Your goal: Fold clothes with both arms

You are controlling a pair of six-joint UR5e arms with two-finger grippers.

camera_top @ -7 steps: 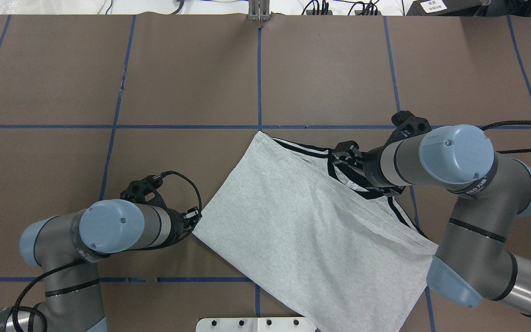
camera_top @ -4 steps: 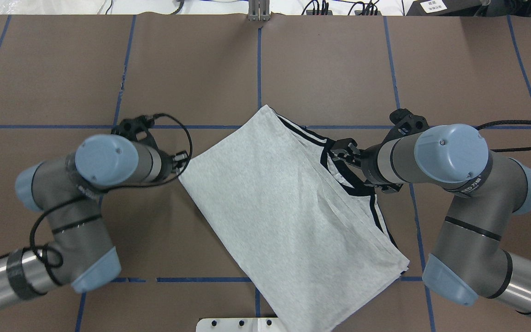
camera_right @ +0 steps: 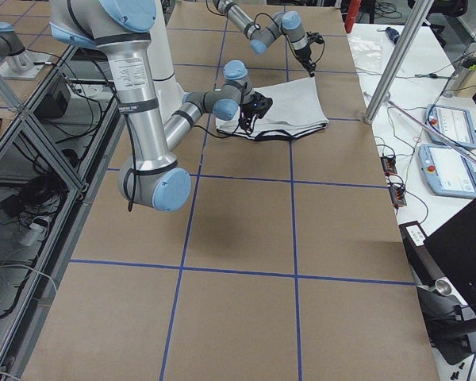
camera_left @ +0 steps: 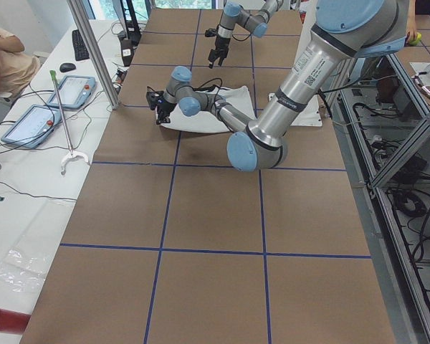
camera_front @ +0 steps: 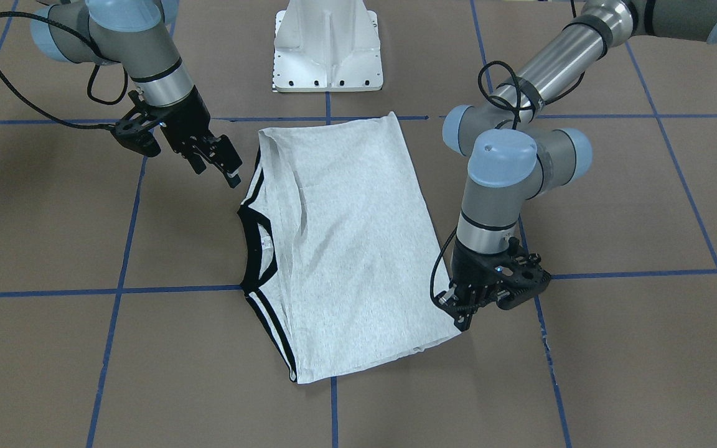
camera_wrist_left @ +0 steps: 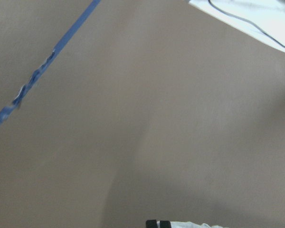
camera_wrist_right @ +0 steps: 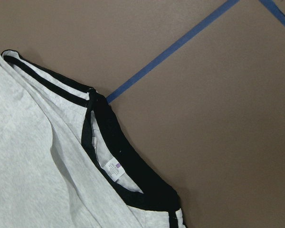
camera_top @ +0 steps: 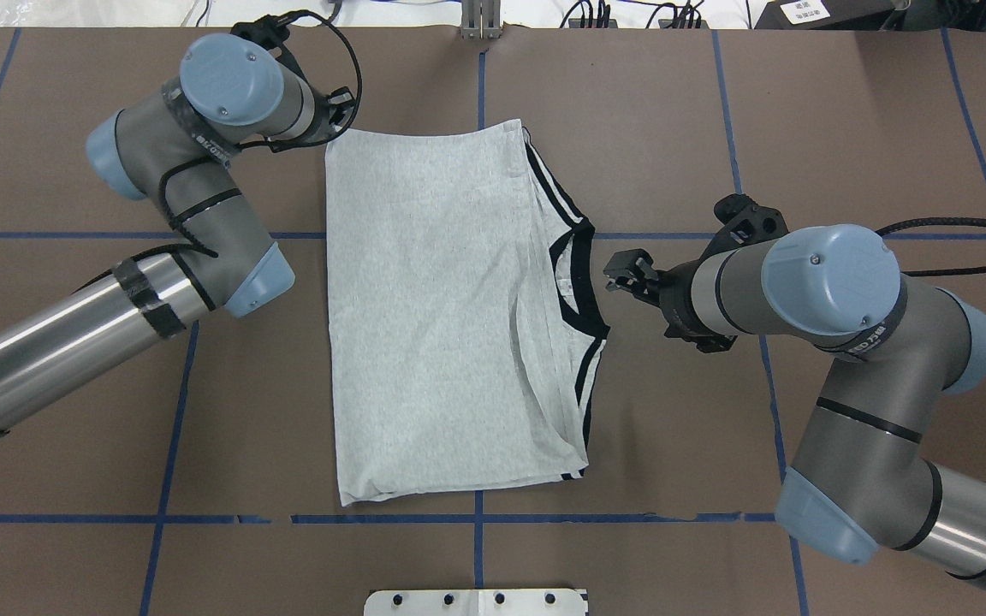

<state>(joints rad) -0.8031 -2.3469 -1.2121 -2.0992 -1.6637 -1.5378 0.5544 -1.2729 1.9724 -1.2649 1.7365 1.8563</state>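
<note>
The grey T-shirt lies folded and flat on the brown table, its long side running away from the robot. Its black collar and striped shoulders face the robot's right. My left gripper is at the shirt's far left corner and looks shut on that corner. My right gripper hovers open a short gap to the right of the collar, touching nothing. Seen from the front, the right gripper has its fingers apart above the table. The right wrist view shows the collar and label. The print is hidden.
The white pedestal stands just behind the shirt's near edge. Blue tape lines cross the brown table. Past the far edge is a white desk with tablets, a metal pole and a seated person.
The left gripper swept the shirt's corner far forward, turning the shirt from diagonal to straight. The right gripper stayed open and hardly moved.
</note>
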